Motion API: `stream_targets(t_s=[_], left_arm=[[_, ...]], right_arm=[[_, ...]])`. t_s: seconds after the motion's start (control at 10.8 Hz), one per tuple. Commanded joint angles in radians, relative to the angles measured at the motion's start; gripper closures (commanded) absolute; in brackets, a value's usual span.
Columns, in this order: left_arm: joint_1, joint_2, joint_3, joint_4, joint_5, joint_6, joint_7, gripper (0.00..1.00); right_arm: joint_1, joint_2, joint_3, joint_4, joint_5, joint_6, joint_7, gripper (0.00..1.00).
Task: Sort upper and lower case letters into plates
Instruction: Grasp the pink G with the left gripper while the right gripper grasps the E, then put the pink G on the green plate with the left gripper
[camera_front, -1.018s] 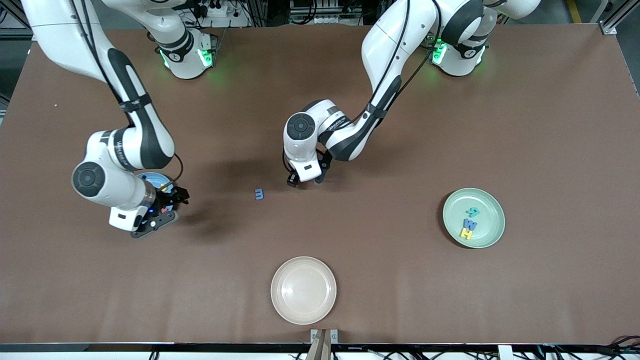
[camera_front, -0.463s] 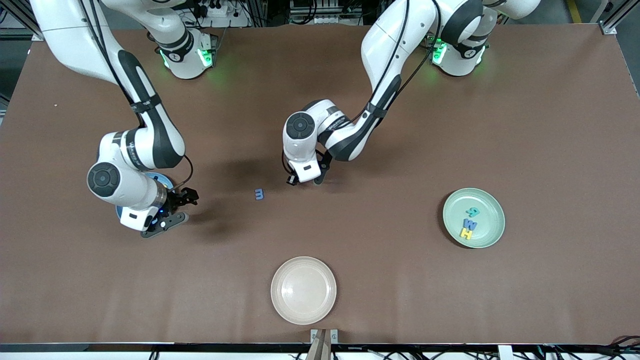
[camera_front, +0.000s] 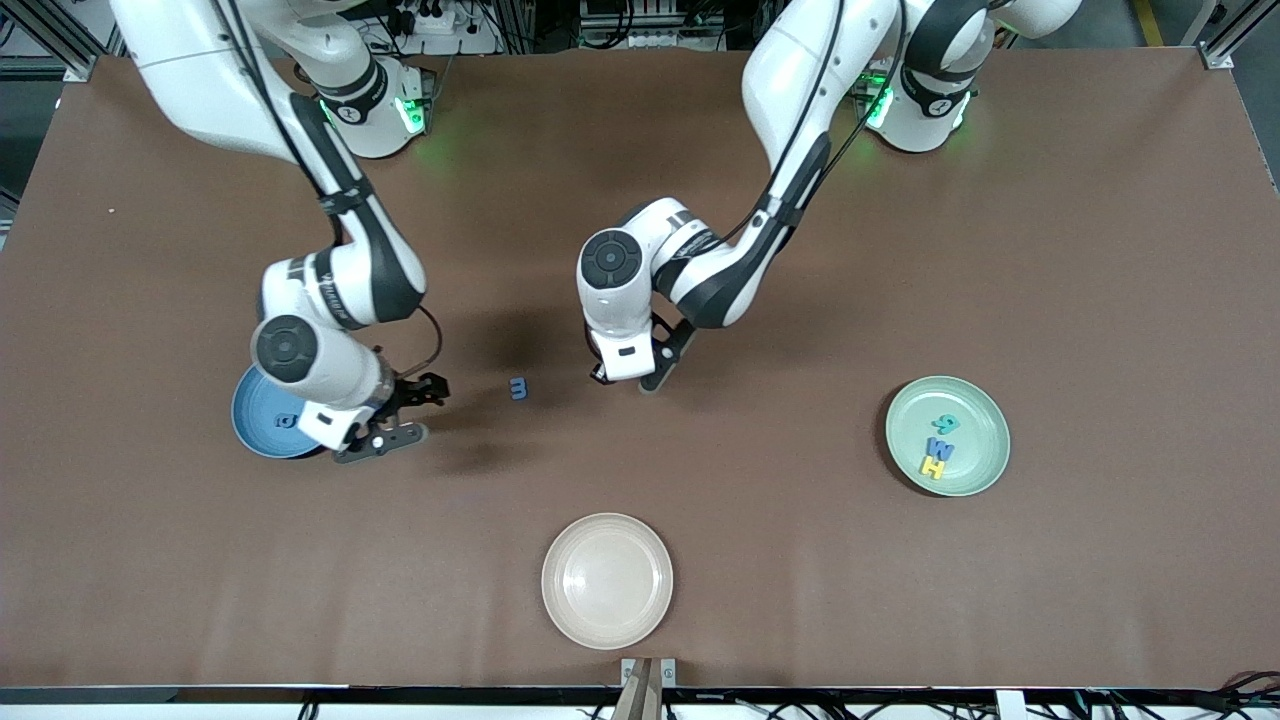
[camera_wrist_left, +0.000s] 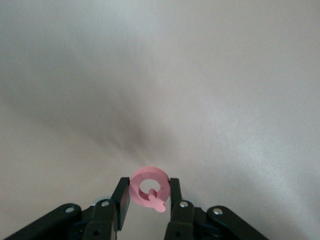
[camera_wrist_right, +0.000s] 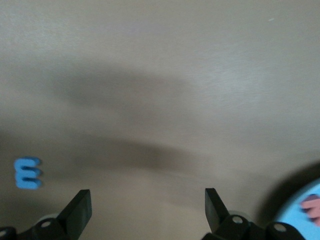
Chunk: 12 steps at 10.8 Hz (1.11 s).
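The left gripper is clamped on a pink Q by its edges, up over bare table near the middle. Such a thin pinch could let the ring twist or slip out on the way to the green plate at the left arm's end, where three letters lie. The right gripper, fingers wide apart and empty, hangs beside the blue plate; it could nudge the blue m if it descends off-centre.
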Motion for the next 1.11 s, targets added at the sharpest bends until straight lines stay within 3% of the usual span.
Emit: stream_targets(t_s=[0.0, 0.19, 0.65, 0.83, 1.02], left_arm=[[0.043, -0.099, 0.034, -0.043, 0.031, -0.122, 0.266, 1.00], [0.141, -0.193, 0.034, -0.097, 0.055, -0.216, 0.475, 1.00], [0.388, -0.406, 0.030, -0.327, 0.059, -0.204, 0.980, 1.00], [0.483, -0.403, 0.024, -0.391, 0.057, -0.166, 1.109, 1.00], [0.549, -0.406, 0.023, -0.537, 0.059, 0.008, 1.180, 1.00]], right_arm=[[0.067, 0.030, -0.005, 0.013, 0.004, 0.025, 0.127, 0.00], [0.116, 0.035, -0.005, 0.012, 0.004, 0.039, 0.201, 0.00], [0.214, 0.072, -0.006, -0.022, 0.004, 0.165, 0.273, 0.00], [0.240, 0.092, -0.008, -0.022, 0.002, 0.194, 0.273, 0.00], [0.241, 0.095, -0.009, -0.023, -0.001, 0.200, 0.273, 0.00]])
